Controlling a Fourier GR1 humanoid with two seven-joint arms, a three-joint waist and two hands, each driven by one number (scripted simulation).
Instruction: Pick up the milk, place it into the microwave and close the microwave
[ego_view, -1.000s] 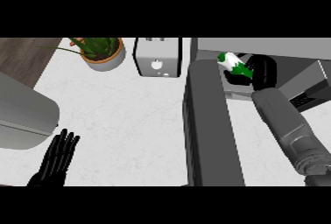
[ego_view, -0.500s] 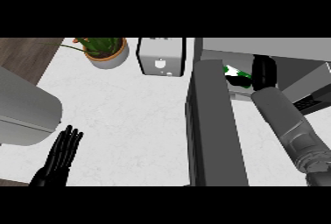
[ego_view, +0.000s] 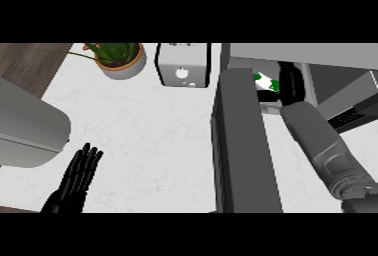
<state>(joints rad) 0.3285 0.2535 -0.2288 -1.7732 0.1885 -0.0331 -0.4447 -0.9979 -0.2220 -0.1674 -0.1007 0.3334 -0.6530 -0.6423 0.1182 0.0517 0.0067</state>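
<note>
Your right hand (ego_view: 292, 80) is inside the microwave (ego_view: 310, 52), right against the milk (ego_view: 263, 82), which is in the cavity just past the open door (ego_view: 240, 150). Can't tell whether that hand has hold of the milk or is off it. Your left hand (ego_view: 74, 182) rests at lower left over the counter (ego_view: 148, 125), fingers straight, holding nothing. Potted plant (ego_view: 118, 57) and toaster (ego_view: 183, 65) are at the back.

1. The left hand (ego_view: 72, 182) rests low on the left side, open, its fingers (ego_view: 87, 161) straight and pointing up
2. The grey right forearm (ego_view: 321, 145) stretches up from the low right corner
3. The black right hand (ego_view: 290, 82) is at its far end
</note>
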